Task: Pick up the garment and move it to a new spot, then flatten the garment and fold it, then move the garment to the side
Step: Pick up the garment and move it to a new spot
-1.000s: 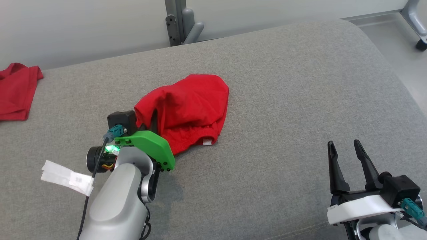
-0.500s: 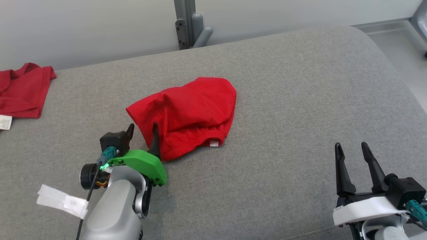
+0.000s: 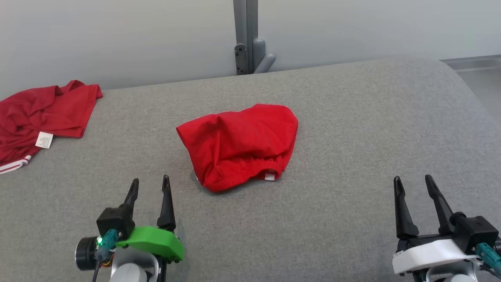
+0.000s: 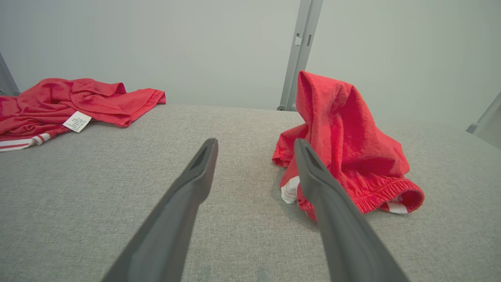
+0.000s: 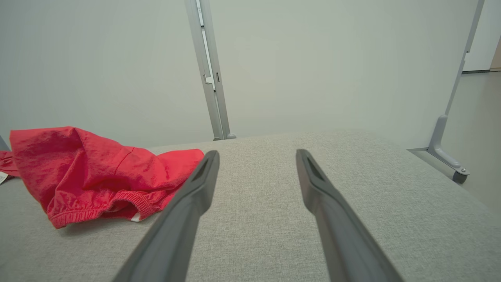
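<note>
- Head view: garment [image 3: 238, 145], red, heaped in a crumpled mound on the table [image 3: 352, 117], directly in front of the grey post [image 3: 245, 39].
- Left end effector [image 3: 150, 179]: released, empty; farther from the post than the garment, clear of it.
- Right end effector [image 3: 413, 178]: released, empty; well right of the post.
- Flattening, advised: grip the elastic waistband [image 3: 250, 167] at two spread points, one per arm, and draw outward, low.
- Second red cloth [image 3: 43, 113], far left of the post: leave untouched.
</note>
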